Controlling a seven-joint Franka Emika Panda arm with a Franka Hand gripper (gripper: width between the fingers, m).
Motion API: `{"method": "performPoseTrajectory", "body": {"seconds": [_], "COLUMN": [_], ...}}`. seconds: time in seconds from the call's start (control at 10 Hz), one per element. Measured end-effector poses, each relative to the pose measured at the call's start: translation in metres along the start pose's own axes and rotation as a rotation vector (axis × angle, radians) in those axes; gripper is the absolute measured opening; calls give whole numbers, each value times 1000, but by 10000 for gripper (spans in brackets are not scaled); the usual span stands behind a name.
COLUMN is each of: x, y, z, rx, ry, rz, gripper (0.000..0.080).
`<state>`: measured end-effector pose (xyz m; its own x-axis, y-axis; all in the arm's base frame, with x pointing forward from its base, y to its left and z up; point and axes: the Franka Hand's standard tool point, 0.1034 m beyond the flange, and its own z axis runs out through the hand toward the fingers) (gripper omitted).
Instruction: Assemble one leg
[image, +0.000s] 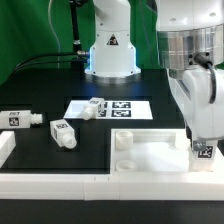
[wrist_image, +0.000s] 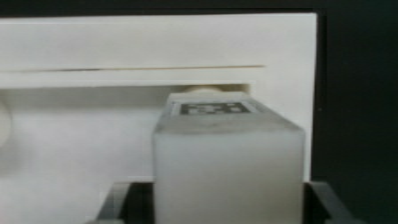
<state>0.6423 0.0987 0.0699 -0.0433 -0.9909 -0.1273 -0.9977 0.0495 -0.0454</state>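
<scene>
My gripper (image: 202, 141) is at the exterior view's right, pointing down, shut on a white leg (image: 204, 154) with a marker tag on its side. It holds the leg upright over the near right corner of the large flat white panel (image: 152, 152). In the wrist view the leg (wrist_image: 222, 150) fills the middle between my dark fingers (wrist_image: 135, 203), with a tag on its far end, and the panel (wrist_image: 107, 95) lies behind it. I cannot tell whether the leg touches the panel. Three more legs lie loose: one (image: 20, 119) at the far left, one (image: 63, 132) beside it and one (image: 93, 107) on the marker board.
The marker board (image: 118, 108) lies on the black table behind the panel. A raised socket (image: 124, 139) stands at the panel's far left corner. A white rail (image: 60, 181) runs along the table's front and up its left side. The robot's base (image: 111, 50) stands at the back.
</scene>
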Motion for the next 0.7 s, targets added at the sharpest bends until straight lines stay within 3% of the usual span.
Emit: {"method": "performPoseTrajectory", "body": {"seconds": [0.1,0.3,0.5,0.7], "x": [0,-7,-14,-11], "y": [0,2,4,4], "z": [1,1,2,2], "rx": [-1,-3,-11,-12], "ry": [0,-1,5,7], "rz": [-32,-264,-516,-620], "gripper": [287,606,636,646]}}
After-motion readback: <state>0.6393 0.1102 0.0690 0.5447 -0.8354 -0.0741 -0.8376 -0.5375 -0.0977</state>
